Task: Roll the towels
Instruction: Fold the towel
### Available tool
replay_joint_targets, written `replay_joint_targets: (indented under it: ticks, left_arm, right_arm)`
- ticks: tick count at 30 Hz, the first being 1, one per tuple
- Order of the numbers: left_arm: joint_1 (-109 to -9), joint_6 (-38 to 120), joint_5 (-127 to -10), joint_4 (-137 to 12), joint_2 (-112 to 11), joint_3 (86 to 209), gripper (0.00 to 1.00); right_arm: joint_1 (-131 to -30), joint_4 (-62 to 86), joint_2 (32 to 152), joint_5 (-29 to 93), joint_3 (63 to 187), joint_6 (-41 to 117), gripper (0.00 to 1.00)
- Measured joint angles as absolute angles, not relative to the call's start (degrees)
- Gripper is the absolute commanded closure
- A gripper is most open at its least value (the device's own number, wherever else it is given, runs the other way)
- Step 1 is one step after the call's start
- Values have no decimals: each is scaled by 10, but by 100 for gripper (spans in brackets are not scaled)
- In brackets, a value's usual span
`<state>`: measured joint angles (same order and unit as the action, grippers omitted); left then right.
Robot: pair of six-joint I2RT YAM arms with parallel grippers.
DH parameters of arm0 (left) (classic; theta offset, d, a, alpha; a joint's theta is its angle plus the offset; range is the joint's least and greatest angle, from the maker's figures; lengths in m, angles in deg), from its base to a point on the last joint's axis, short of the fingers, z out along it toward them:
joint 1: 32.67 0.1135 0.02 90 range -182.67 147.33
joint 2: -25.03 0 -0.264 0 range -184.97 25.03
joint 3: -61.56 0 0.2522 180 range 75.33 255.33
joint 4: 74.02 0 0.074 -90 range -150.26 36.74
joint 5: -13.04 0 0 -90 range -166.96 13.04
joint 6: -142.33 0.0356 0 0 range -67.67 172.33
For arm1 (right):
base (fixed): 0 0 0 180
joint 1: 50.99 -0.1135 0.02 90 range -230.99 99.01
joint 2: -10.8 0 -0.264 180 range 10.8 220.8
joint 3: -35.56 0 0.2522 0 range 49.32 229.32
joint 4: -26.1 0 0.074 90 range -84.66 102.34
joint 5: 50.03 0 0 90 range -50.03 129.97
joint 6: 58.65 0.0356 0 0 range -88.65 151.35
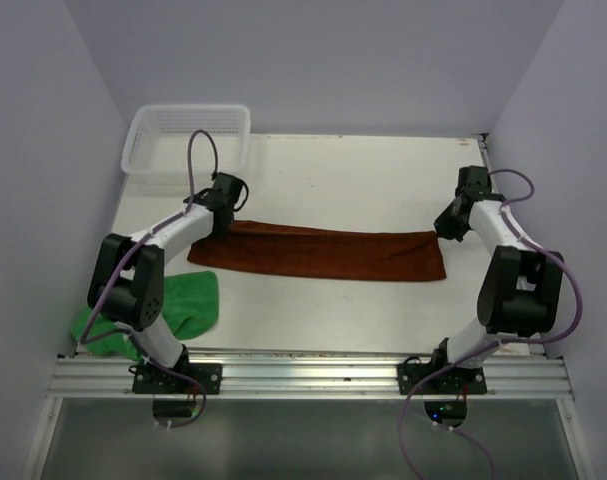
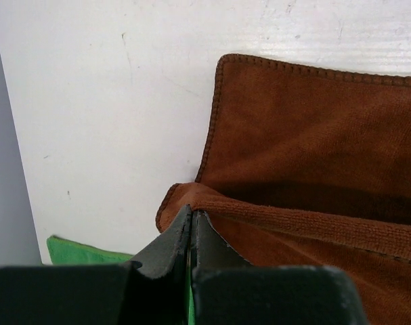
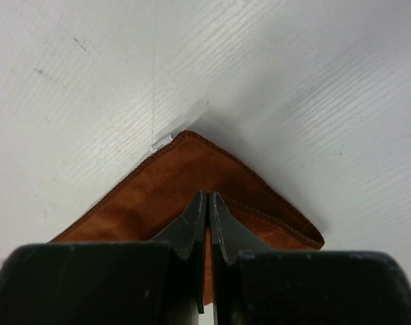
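Note:
The rust-brown towel [image 1: 333,255] lies folded into a long strip across the middle of the table. My left gripper [image 1: 220,222] is at its left end, and in the left wrist view the gripper [image 2: 191,212] is shut on a raised folded edge of the brown towel [image 2: 313,135]. My right gripper [image 1: 445,232] is at the strip's right end. In the right wrist view the gripper [image 3: 208,195] is shut on the corner of the brown towel [image 3: 158,186]. The green towel [image 1: 188,300] lies crumpled at the near left, partly under my left arm. It also shows in the left wrist view [image 2: 76,252].
A white mesh basket [image 1: 143,165] stands at the far left corner of the white table [image 1: 363,180]. Lilac walls close the table in on the left, back and right. A metal rail [image 1: 313,370] runs along the near edge.

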<state>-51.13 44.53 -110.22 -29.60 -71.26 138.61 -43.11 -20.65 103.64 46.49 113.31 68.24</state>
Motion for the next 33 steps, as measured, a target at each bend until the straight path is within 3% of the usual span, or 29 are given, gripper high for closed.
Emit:
replay_joint_targets:
  ticks: [16,23,27,33]
  left_arm:
    - [-511,446,-1102,-297,-747,1411,100]
    - [-511,451,-1102,-298,-764,1427,82]
    - [-510,452,-1102,-297,-778,1439,72]
    - [-508,458,-1103,-298,-791,1457,66]
  right_arm:
    - [-431,-203,1070,464,1149,685,89]
    - [-431,-201,1087,463,1158,687,78]
    - [-431,-200,1098,463,1169,689,65]
    - [-431,-201,1107,463,1188,689,54]
